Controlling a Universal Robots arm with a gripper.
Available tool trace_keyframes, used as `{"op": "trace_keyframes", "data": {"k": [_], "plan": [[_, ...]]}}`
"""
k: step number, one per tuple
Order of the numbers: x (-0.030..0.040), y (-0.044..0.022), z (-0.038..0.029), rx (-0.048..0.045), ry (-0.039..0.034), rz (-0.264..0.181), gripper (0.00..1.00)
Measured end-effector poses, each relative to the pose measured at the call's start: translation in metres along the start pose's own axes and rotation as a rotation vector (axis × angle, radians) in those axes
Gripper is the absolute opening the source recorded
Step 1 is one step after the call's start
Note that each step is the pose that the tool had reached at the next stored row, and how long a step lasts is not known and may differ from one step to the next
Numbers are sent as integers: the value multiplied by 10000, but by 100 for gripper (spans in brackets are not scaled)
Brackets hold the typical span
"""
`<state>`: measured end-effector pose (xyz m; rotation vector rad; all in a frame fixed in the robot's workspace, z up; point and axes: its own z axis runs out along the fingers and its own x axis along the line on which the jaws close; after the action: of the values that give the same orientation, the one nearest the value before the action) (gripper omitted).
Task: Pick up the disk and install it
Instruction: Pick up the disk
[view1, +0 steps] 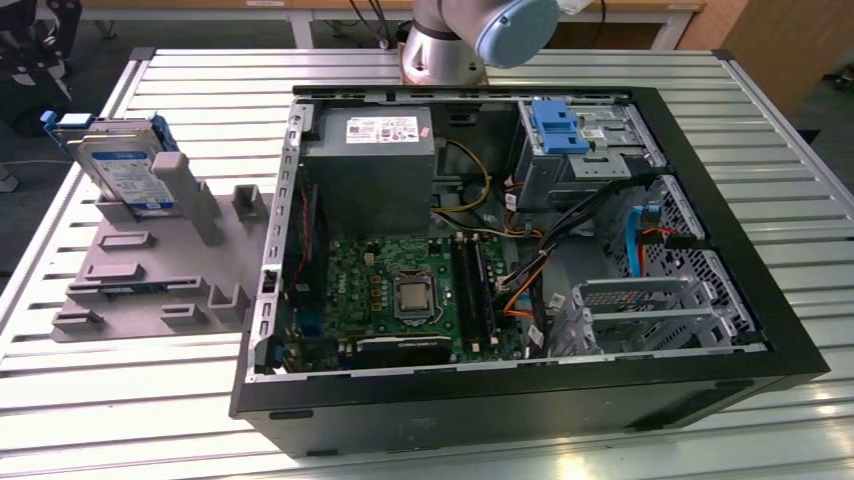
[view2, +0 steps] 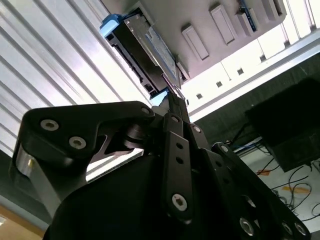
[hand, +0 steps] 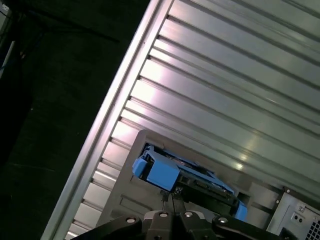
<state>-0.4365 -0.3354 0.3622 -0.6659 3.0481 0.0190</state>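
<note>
The disk (view1: 118, 168), a silver-grey drive with a white-and-blue label and blue side rails, stands on edge in a grey holder (view1: 147, 262) on the table at the exterior view's left. In both wrist views the disk (view2: 150, 44) (hand: 192, 176) lies beyond my gripper's tips, still seated in the holder. My gripper (view2: 172, 94) (hand: 168, 196) points at it from a distance, its thin fingers pressed together with nothing between them.
An open black computer case (view1: 747, 330) takes up the middle of the slatted metal table (view1: 120, 400). Inside are a green motherboard (view1: 400, 290), a grey power supply box (view1: 367, 150), a blue bracket (view1: 554, 125) in the far drive bay and a metal cage (view1: 654, 310). The arm's base (view1: 447, 45) stands behind the case.
</note>
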Motion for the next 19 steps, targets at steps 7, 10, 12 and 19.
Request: {"op": "trace_keyframes", "data": {"k": [7, 10, 12, 19], "plan": [[0, 0, 2, -16, 3, -717, 11], [0, 0, 2, -16, 3, -726, 11], [0, 0, 2, -16, 3, -726, 11], [0, 0, 2, -16, 3, -728, 11]]}}
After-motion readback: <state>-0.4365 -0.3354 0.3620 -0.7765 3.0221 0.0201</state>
